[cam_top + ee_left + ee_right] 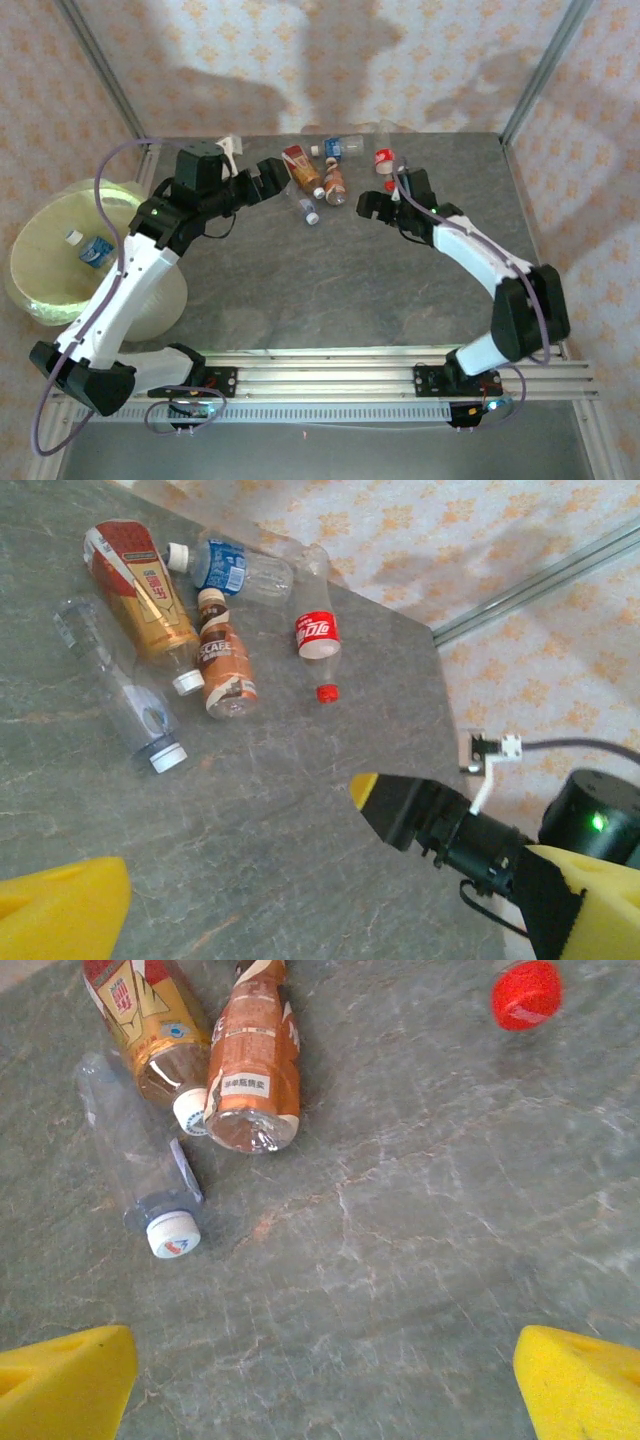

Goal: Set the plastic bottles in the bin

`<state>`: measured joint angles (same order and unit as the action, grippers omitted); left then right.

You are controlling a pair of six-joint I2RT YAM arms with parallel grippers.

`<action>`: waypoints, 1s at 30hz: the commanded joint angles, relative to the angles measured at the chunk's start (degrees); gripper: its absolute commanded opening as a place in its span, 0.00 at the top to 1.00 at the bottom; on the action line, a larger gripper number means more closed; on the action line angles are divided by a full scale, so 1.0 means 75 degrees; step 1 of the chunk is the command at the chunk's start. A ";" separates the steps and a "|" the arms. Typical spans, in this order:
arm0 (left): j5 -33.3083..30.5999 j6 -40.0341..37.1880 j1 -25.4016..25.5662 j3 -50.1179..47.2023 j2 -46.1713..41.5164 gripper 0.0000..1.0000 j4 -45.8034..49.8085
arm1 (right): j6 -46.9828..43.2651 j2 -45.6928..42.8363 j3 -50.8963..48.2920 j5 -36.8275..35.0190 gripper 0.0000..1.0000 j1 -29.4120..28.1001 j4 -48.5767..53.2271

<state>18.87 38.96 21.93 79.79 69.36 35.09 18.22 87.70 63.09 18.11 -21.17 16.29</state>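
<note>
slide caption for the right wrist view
Open right tool above the table, near a clear bottle, an orange-labelled bottle, a red-labelled bottle and a red cap.

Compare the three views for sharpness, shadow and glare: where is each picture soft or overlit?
Top external: soft overall, with broad dark shadows on the patterned wall and the bin overlit to a pale glow. Left wrist: crisp, though glare streaks the red-and-gold bottle. Right wrist: the red cap is slightly blurred, and the near yellow fingers are soft-edged.

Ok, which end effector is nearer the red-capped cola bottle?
Right. The right end effector sits just in front of the cola bottle; the left end effector is to its left, past the other bottles.
</note>
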 commanded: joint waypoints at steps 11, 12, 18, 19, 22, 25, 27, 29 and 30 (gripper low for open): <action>-0.0973 -0.0231 0.0040 -0.1006 -0.0815 0.00 -0.0143 | -0.0166 0.3469 0.3461 -0.0303 0.05 -0.0495 0.1084; -0.1001 -0.0276 0.0040 -0.1058 -0.0865 0.00 -0.0155 | -0.0202 0.3759 0.3765 -0.0337 0.06 -0.0494 0.1075; -0.1285 -0.0338 0.0040 -0.1361 -0.1124 0.00 -0.0034 | -0.0261 0.5263 0.5489 -0.0513 0.10 -0.0526 0.1408; -0.1335 -0.0365 0.0039 -0.1401 -0.1148 0.00 0.0019 | -0.0205 0.5447 0.5707 -0.0513 0.11 -0.0526 0.1500; -0.1380 -0.0459 0.0040 -0.1416 -0.1163 0.00 0.0259 | -0.0188 0.5923 0.6205 -0.0481 0.14 -0.0563 0.1604; -0.1399 -0.0472 0.0040 -0.1425 -0.1148 0.00 0.0441 | -0.0123 0.6224 0.6494 -0.0692 0.23 -0.0573 0.1565; -0.1381 -0.0449 0.0037 -0.1435 -0.1133 0.00 0.0500 | -0.0005 0.6331 0.6575 -0.0851 0.28 -0.0554 0.1560; -0.1353 -0.0413 0.0040 -0.1430 -0.1105 0.00 0.0534 | 0.0070 0.6333 0.6526 -0.0808 0.30 -0.0556 0.1501; -0.1357 -0.0407 0.0040 -0.1436 -0.1098 0.00 0.0542 | 0.0097 0.6310 0.6459 -0.0759 0.31 -0.0561 0.1442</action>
<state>9.98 36.97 22.04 69.65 61.63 37.04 17.82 134.80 110.52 14.35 -25.10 26.26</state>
